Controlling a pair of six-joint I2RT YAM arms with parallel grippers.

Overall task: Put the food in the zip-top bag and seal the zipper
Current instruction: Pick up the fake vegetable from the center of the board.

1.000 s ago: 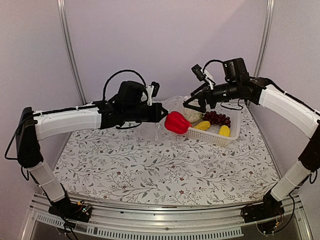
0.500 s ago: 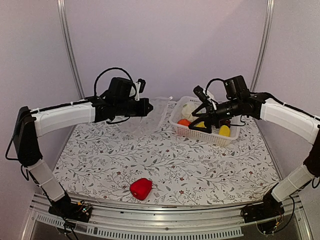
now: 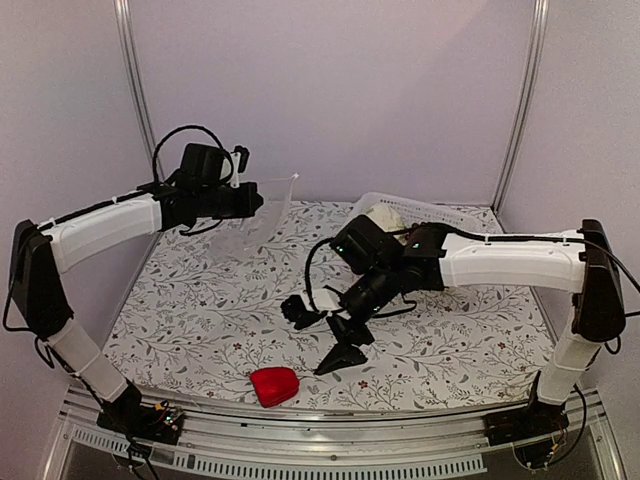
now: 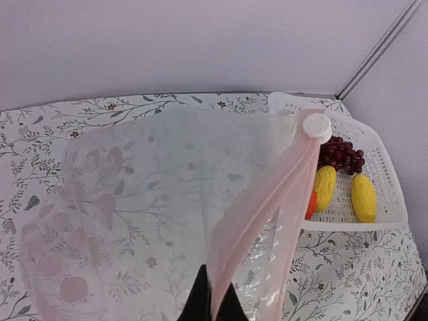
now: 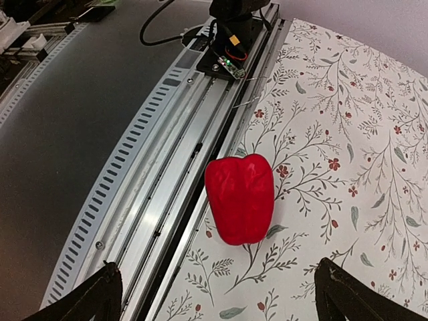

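My left gripper [image 3: 260, 200] is shut on the clear zip-top bag [image 3: 268, 218] and holds it up at the back left. In the left wrist view my fingertips [image 4: 214, 306] pinch the bag's pinkish zipper [image 4: 267, 207]; a white slider [image 4: 316, 126] sits at its far end, and the bag [image 4: 134, 200] hangs empty. My right gripper [image 3: 322, 335] is open, low over the table's front. A red pepper [image 3: 273, 385] lies near the front edge, ahead of the open right gripper [image 5: 224, 301] in its wrist view [image 5: 241, 197]. Cauliflower [image 3: 385, 220] shows behind the right arm.
The white lattice basket [image 3: 425, 208] stands at the back right, partly hidden by the right arm. In the left wrist view the basket [image 4: 388, 200] holds purple grapes [image 4: 341, 152], two yellow pieces [image 4: 363, 197] and an orange piece [image 4: 311, 204]. A metal rail [image 5: 174, 174] runs beside the pepper.
The red pepper dropped from between the grippers onto the table front. My right arm swung from the basket down toward it. My left arm drew the bag left and back.
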